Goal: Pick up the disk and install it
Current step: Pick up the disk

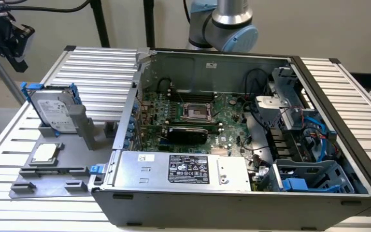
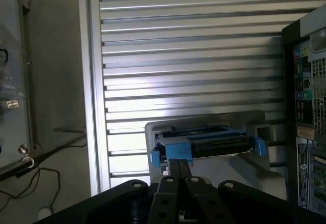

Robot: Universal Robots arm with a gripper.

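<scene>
The disk is a silver-grey drive with a white label in a bright blue carrier. It stands upright on its edge in a grey holder on the slatted table, at the exterior view's left, beside the open computer case. My gripper hangs well above and beyond the disk, at the far left of the exterior view. In the wrist view the gripper has its two black fingers pressed together, shut on nothing. The disk shows edge-on past the fingertips, some way off.
A small square silver chip lies on the grey fixture plate in front of the disk. A blue plastic cage sits inside the case at the exterior view's right. The arm's base stands behind the case.
</scene>
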